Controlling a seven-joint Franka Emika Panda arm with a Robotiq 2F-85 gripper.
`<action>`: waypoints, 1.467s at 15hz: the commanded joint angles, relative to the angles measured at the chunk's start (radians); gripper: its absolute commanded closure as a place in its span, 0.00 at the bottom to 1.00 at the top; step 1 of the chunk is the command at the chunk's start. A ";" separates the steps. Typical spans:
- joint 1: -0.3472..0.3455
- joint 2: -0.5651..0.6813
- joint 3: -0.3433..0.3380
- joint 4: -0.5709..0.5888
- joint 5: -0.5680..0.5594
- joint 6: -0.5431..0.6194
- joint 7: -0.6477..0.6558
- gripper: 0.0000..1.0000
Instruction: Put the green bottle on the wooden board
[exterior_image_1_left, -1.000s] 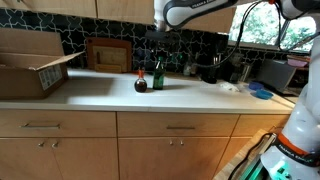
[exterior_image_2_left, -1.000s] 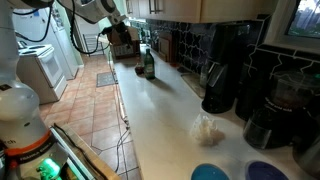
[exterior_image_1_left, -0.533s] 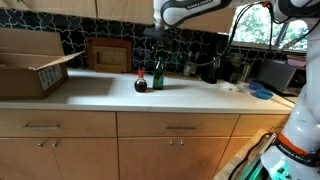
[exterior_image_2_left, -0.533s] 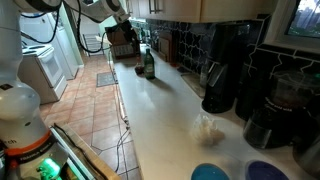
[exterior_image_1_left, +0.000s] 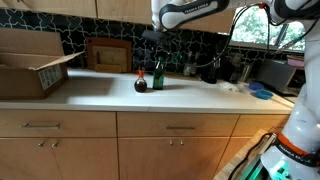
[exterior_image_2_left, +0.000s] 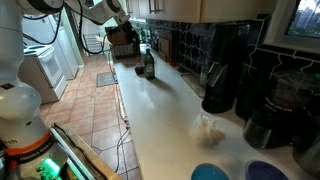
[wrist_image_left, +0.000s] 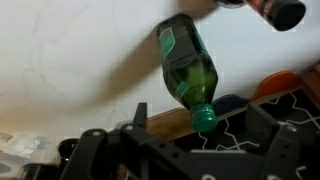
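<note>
The white arm (exterior_image_1_left: 195, 10) reaches in from the upper side of the scene, running nearly level above the worktop (exterior_image_1_left: 100, 92). It bends at the wrist so that the tool (exterior_image_1_left: 152, 37) points down. The tool hangs in the air above the green bottle (exterior_image_1_left: 157, 75), well clear of its neck and touching nothing.

In the wrist view the tool's dark fingers (wrist_image_left: 138, 116) stand spread wide apart at the lower edge. The green bottle (wrist_image_left: 188, 65) is seen from above beyond them, its green cap (wrist_image_left: 205, 118) toward the camera. Nothing is clamped.

The green bottle stands upright on the pale worktop, just beside a squat dark bottle with a red neck (exterior_image_1_left: 140, 83). In the wrist view that squat bottle (wrist_image_left: 280, 10) shows only at the top edge.

The wooden board (exterior_image_1_left: 107, 55) stands propped against the dark tiled backsplash (exterior_image_1_left: 190, 45). It is behind the two bottles and apart from them, so the green bottle is not on it.

An open cardboard box (exterior_image_1_left: 30, 65) sits at the far end of the worktop, beyond the board. In an exterior view the green bottle (exterior_image_2_left: 149, 65) is far down the long worktop (exterior_image_2_left: 165, 115). A dark coffee machine (exterior_image_2_left: 225, 65) stands against the wall closer to the camera.
</note>
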 joint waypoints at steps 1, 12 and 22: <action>0.052 0.097 -0.045 0.079 -0.077 -0.011 0.107 0.00; 0.124 0.317 -0.142 0.348 -0.195 -0.114 0.292 0.00; 0.157 0.443 -0.183 0.543 -0.259 -0.348 0.266 0.00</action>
